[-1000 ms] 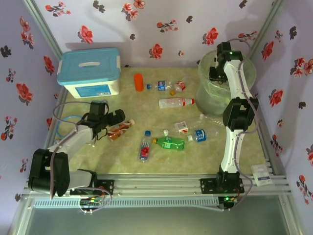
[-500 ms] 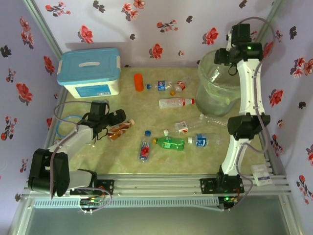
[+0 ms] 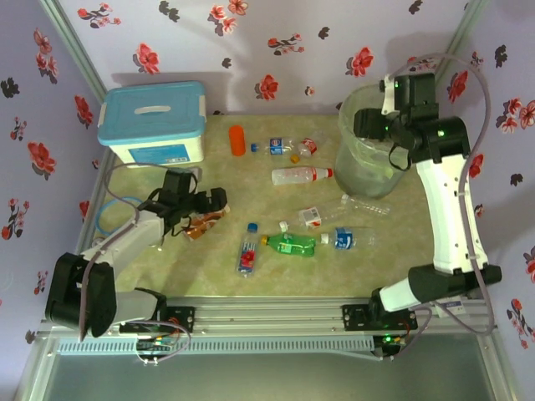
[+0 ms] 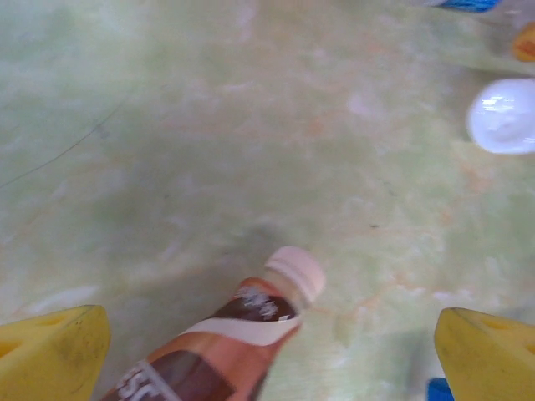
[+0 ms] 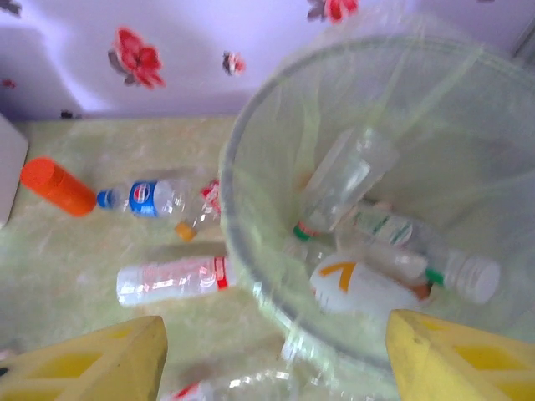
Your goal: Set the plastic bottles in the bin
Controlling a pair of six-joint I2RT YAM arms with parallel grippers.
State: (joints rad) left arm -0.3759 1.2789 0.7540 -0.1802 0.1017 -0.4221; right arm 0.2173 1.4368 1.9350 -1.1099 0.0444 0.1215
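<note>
At the far right corner of the table (image 3: 192, 269), the bin (image 3: 359, 180) is standing with the right gripper (image 5: 276, 361) hanging over its mouth. That gripper's yellow fingers (image 5: 84, 359) are sitting wide apart and are carrying nothing. Several plastic bottles (image 5: 368, 288) are lying inside the bin, among them a clear bottle (image 5: 344, 174) leaning against the wall.

On the left side, the left gripper (image 4: 272, 355) is sitting low over the table with its jaws spread wide. A brown bottle (image 4: 226, 351) is lying between them, cap pointing away from the wrist, and neither finger appears to be pressing on it.

Other bottles are lying loose on the table: an orange bottle (image 3: 237, 139) towards the back, a white bottle with a red label (image 3: 301, 175) just beside the bin, and a green bottle (image 3: 288, 244) nearer the front with a blue-labelled bottle (image 3: 341, 238) just beside its base. A blue-lidded box (image 3: 153, 121) is occupying the far left corner, well apart from the bin.
</note>
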